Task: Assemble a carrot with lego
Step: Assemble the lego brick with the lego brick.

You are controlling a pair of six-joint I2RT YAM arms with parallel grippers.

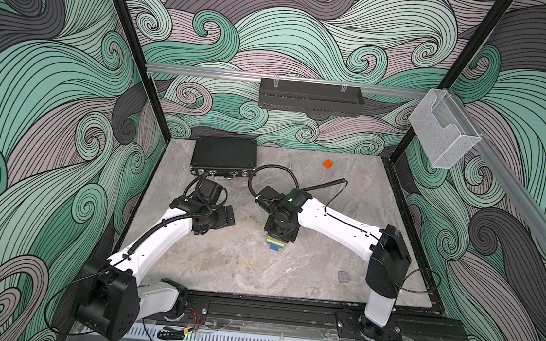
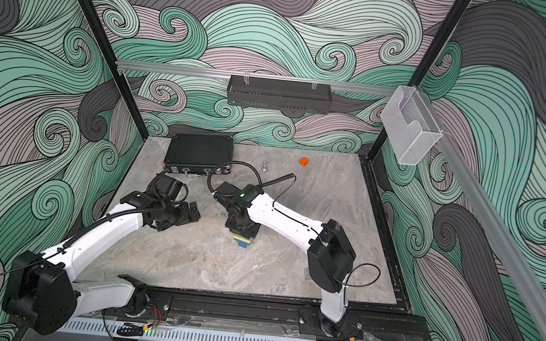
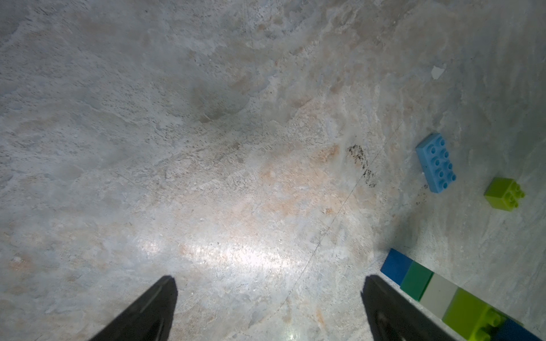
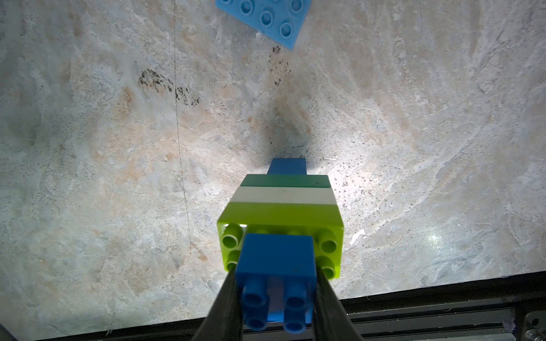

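Clamping the dark blue brick (image 4: 276, 257) atop the carrot (image 1: 276, 244), the right gripper (image 4: 276, 274) held the four-band stack, tip seemingly touching the table (image 1: 238, 270), roughly three o'clock from the splayed, empty left gripper (image 3: 270, 283). A light blue brick (image 3: 436, 162) and lime brick (image 3: 503, 195) lay unattached, so the crosspiece looked unfinished.

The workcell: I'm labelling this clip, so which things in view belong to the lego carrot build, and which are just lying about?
Belongs to the job:
carrot stack, gripped at its blue top brick
light blue brick
lime brick

Lying about:
black case
orange cube
black wall basket
clear wall holder
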